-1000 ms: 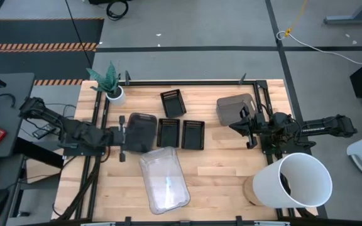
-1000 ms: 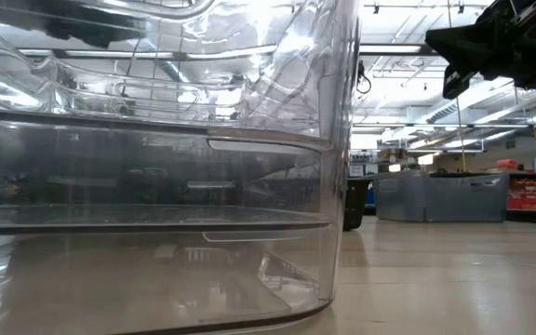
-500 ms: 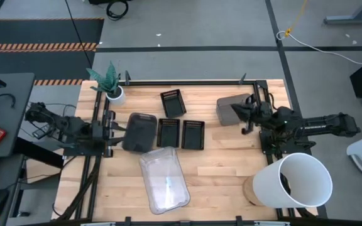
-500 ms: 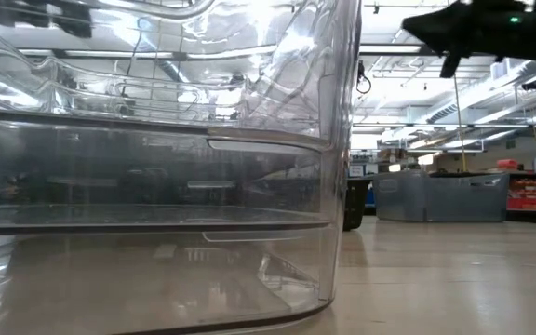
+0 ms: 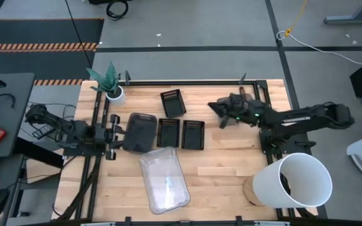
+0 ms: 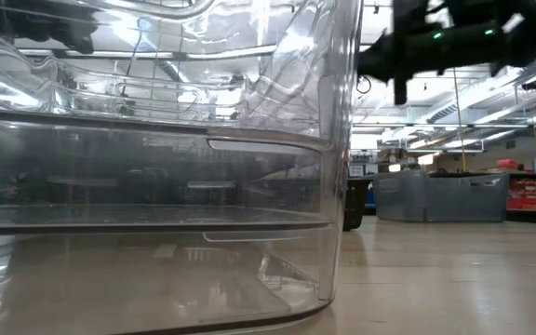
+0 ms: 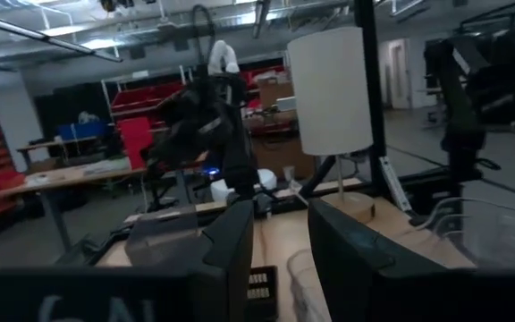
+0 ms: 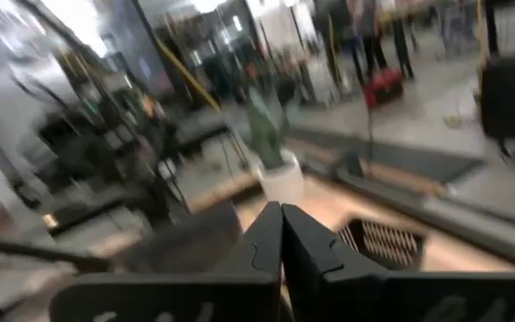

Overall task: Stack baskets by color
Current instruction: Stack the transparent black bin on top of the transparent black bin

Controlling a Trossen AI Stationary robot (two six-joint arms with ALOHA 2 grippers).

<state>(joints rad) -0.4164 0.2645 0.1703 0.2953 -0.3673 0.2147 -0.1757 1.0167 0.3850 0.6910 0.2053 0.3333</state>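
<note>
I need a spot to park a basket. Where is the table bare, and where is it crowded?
Bare wood lies between the clear basket and the white lamp, and along the back edge right of the slotted tray. It is crowded mid-table: dark-grey basket and two slotted trays side by side.

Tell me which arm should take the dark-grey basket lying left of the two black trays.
Left. Its tool is open, right at the near edge of the dark-grey basket. The right tool is shut and off beyond the black trays.
</note>
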